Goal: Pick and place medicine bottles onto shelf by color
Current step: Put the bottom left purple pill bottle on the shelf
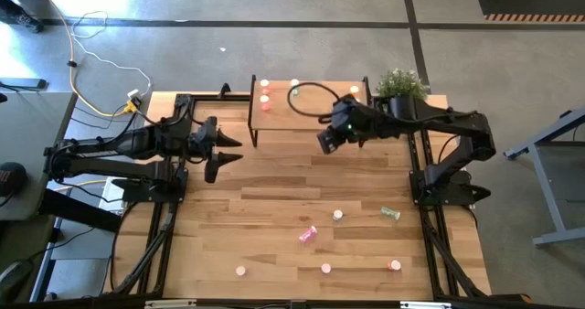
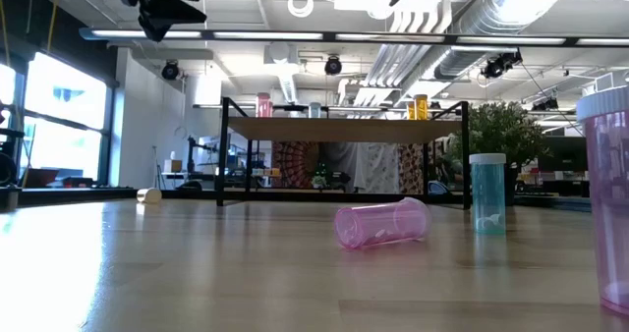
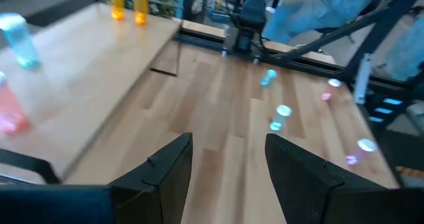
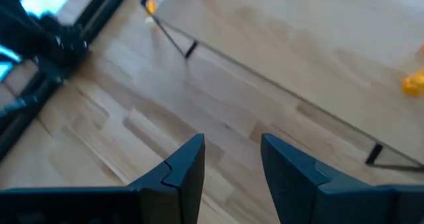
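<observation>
Both dark two-finger grippers, left (image 1: 222, 155) and right (image 1: 324, 141), hang empty, fingers parted, at centre frame beside the raised light-wood shelf (image 1: 311, 117).

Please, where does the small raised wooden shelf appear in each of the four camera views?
High view: shelf at the table's far edge, centre, between the two arms.
Low view: shelf in the middle distance, centre, on black legs.
Left wrist view: shelf fills the upper left.
Right wrist view: shelf across the upper right.
Shared landmark: the orange bottles standing on it.
</observation>
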